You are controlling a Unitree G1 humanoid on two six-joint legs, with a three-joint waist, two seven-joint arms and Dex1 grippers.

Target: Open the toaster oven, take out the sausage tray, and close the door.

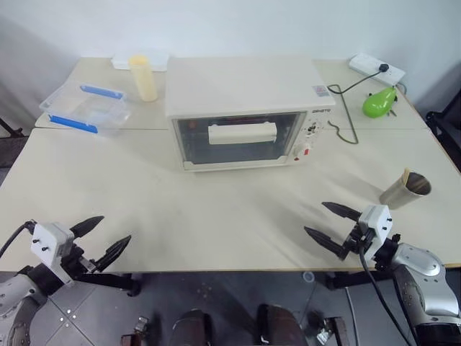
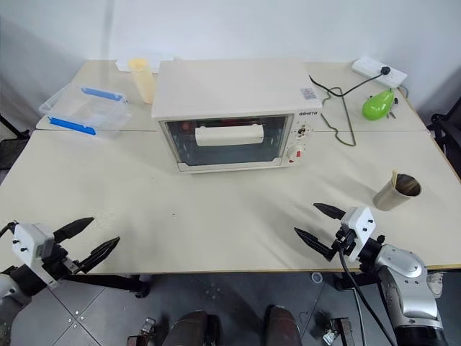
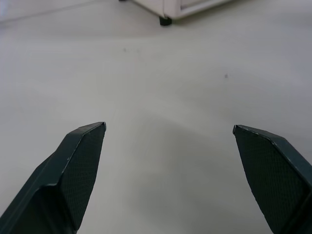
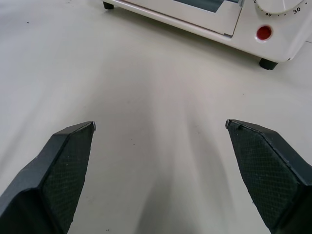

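Front of oven: bare table (image 1: 216, 216) lies between both spread-fingered grippers and the toaster oven (image 1: 248, 108), door (image 1: 241, 138) shut.
Left flank: clear box (image 1: 86, 108) and yellow cup (image 1: 144, 77) stand near it.
Right flank: cord (image 1: 344, 115) trails beside it; metal cup (image 1: 405, 189) stands near the right gripper (image 1: 331, 222).

Cream-white toaster oven (image 1: 248, 108) stands mid-table, glass door (image 1: 238, 138) closed.

A pale cream bench (image 1: 216, 216) is filling most of the scene, with a seam running across it where two tops are meeting. A plain white wall (image 1: 238, 25) is standing behind the far edge. Below the near edge, a grey tiled floor (image 1: 230, 299) is showing. Soft, even light is falling over the surface, casting only faint shadows.
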